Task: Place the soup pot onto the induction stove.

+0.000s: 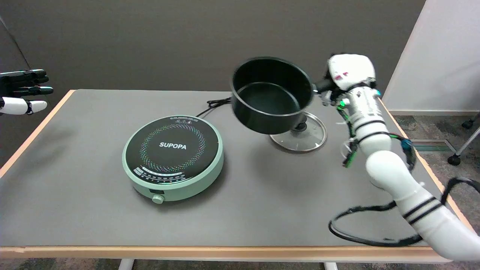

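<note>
A black soup pot hangs in the air above the table's right half, tilted so its empty inside faces me. My right hand grips the pot's short black handle at the pot's right side. The pot casts a shadow on the table below it. The induction stove, round and mint green with a black top marked SUPOPA, sits left of the pot with nothing on it. The pot is to the right of the stove and higher, apart from it.
A glass lid with a metal rim lies flat on the table, partly hidden behind the pot. The stove's black cord runs toward the table's far edge. The idle left hand hangs at the upper left. The table's right edge is near my arm.
</note>
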